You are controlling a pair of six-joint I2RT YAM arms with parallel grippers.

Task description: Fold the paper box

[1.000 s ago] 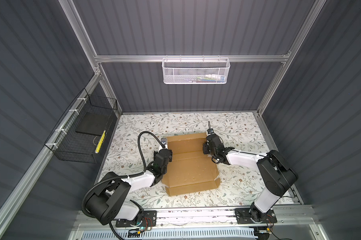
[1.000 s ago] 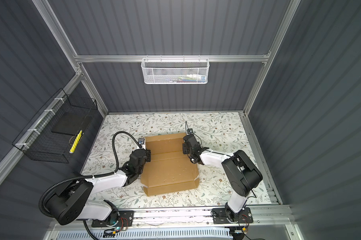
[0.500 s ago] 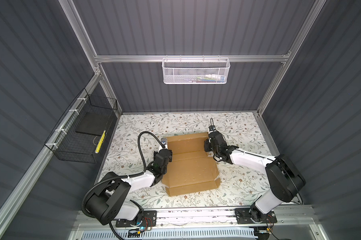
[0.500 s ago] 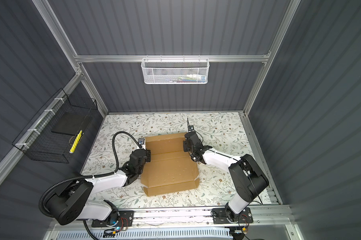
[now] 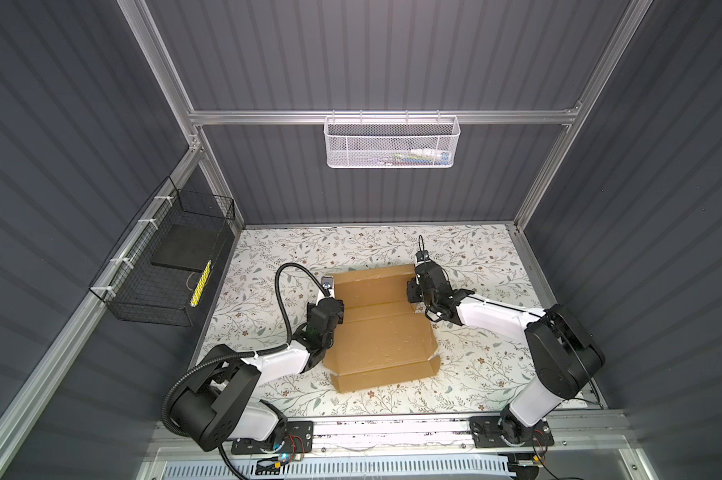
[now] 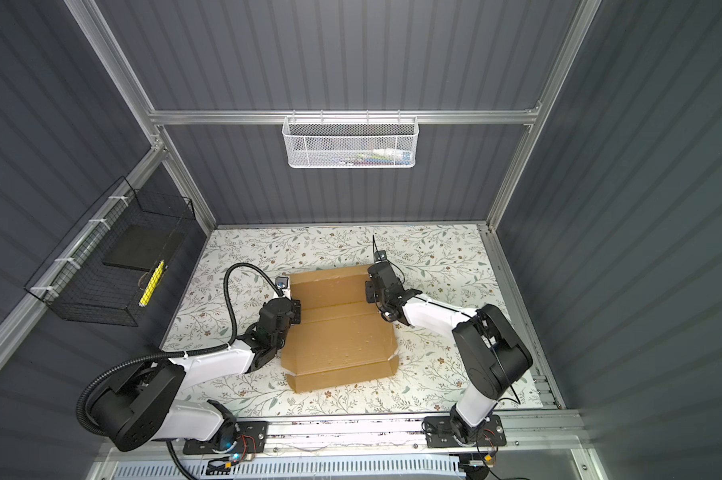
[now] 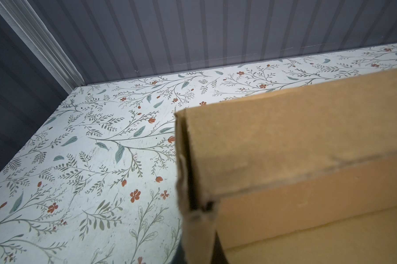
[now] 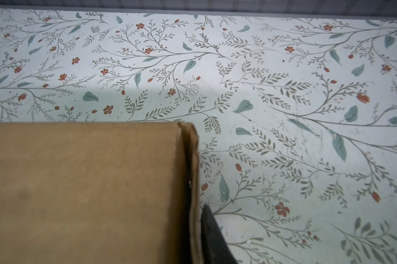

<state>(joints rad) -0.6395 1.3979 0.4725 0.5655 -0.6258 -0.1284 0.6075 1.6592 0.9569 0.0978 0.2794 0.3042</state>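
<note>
Left jaws clamp a wall of the paper box [image 5: 382, 336]; right jaws are at another, grip unclear.

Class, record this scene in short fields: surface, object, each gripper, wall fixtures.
Surface: floral-patterned table
Object: the paper box, brown cardboard, partly folded, not closed
Left gripper: fingers shut on the box's left wall
Right gripper: at the right wall, one finger outside it; grip unclear
Fixtures: white basket on back wall, black basket on left wall

A white mesh basket [image 5: 363, 145] hangs on the back rail. A black wire basket [image 5: 143, 303] hangs on the left wall, with the floral tabletop [image 5: 475, 374] below it.
</note>
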